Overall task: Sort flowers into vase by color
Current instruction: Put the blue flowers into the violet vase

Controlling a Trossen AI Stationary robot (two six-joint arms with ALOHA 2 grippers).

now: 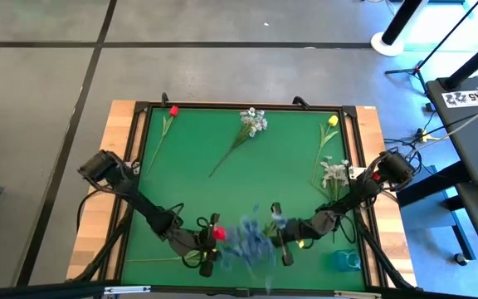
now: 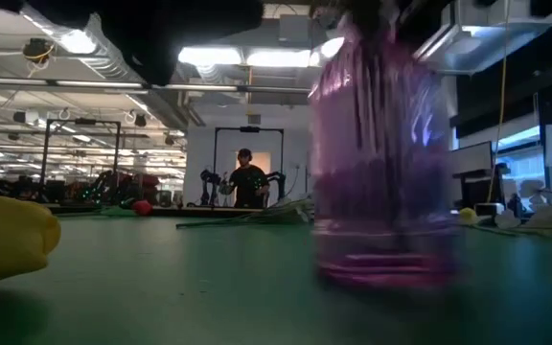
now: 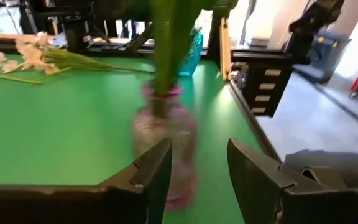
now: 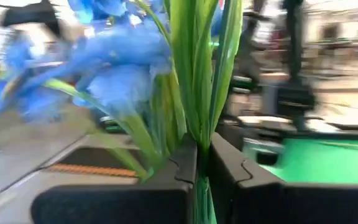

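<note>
A pink see-through vase [image 3: 166, 134] stands near the table's near edge, with green stems rising from its neck. Over it spreads a spray of blue flowers [image 1: 247, 241], and my right gripper [image 4: 202, 162] is shut on their stems from the right. My left gripper [image 3: 199, 168] is open on the vase's left side, its fingers just short of the vase, which stands a little to one side of the gap. A red bud [image 1: 218, 234] shows beside the left gripper. The vase looms blurred in the low view [image 2: 381, 172]. My right gripper pinches the bundle of green stems and leaves [image 4: 199, 134] between its two fingers, below the blue blossoms. The fingers lie about level and cross the stems, which stand upright. The blossoms spread above the fingers. The lower stem ends are hidden behind the fingers.
A teal vase [image 1: 347, 260] stands at the near right corner. Along the far side lie a red tulip [image 1: 173, 110], a whitish spray [image 1: 253, 122] and a yellow tulip [image 1: 332, 121]. Another whitish spray [image 1: 334, 173] lies at the right. A yellow bud [image 2: 8, 240] lies near the low camera.
</note>
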